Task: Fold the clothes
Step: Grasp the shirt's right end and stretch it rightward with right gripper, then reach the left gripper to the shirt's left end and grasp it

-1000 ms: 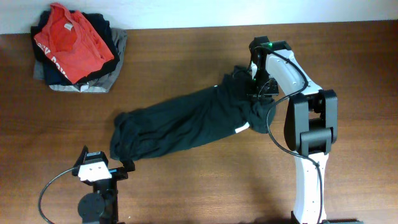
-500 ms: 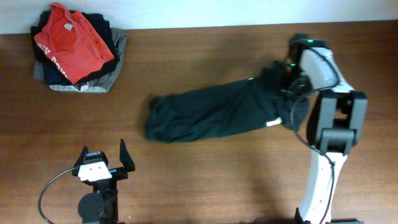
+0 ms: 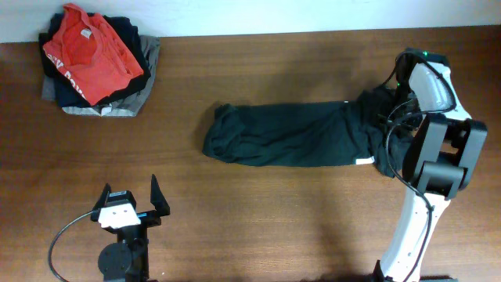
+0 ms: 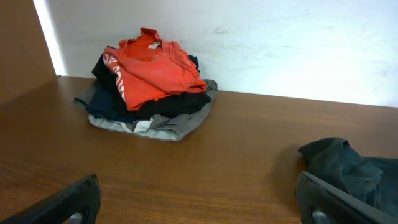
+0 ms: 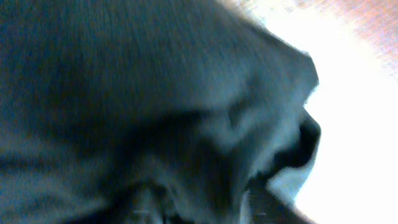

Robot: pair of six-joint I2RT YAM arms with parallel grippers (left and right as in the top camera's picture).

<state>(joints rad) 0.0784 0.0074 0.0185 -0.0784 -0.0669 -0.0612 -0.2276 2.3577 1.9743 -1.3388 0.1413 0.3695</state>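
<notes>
The clothes (image 3: 290,135), one dark, almost black wrinkled garment, lie stretched out lengthwise across the middle of the table. A small white mark (image 3: 362,162) shows near the right end. My right gripper (image 3: 389,117) is at that bunched right end, and the cloth (image 5: 155,106) fills the blurred right wrist view. Its fingertips (image 5: 258,205) stand apart with fabric lying over and between them. My left gripper (image 3: 159,198) rests open near the front left, apart from the garment, whose left end (image 4: 348,165) shows at the right of its view.
A pile of folded clothes topped by a red T-shirt (image 3: 90,51) (image 4: 155,68) sits at the back left corner against the white wall. Bare wood (image 3: 258,227) lies in front of the garment. The right arm's base (image 3: 407,251) stands at the front right.
The right gripper has pulled the garment to the right, drawing it out long and flat, and its jaws have spread apart. The left arm has not moved.
</notes>
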